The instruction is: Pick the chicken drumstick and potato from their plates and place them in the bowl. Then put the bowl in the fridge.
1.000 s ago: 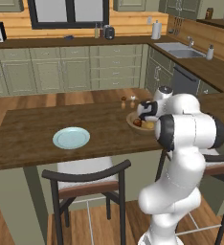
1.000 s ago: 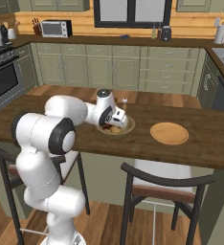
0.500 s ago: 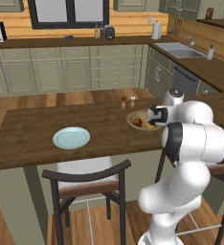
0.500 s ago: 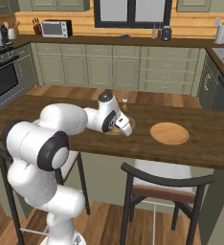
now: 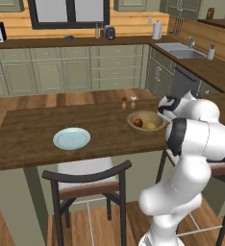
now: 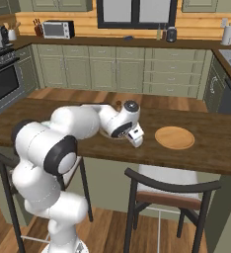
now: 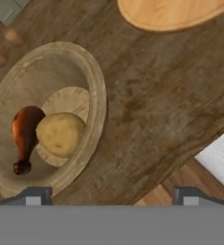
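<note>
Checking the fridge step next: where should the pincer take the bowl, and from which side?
Judging by its pose, grip the bowl at its thin rim nearest the counter edge, coming from above, one finger inside, one outside. The drumstick and potato lie mid-bowl, clear of that rim.

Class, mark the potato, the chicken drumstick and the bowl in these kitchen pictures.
potato (image 7: 60, 134), hand view, middle of its yellowish skin.
chicken drumstick (image 7: 26, 128), hand view, rounded meaty end.
bowl (image 7: 97, 86), hand view, bare rim on the side toward the orange plate.
</note>
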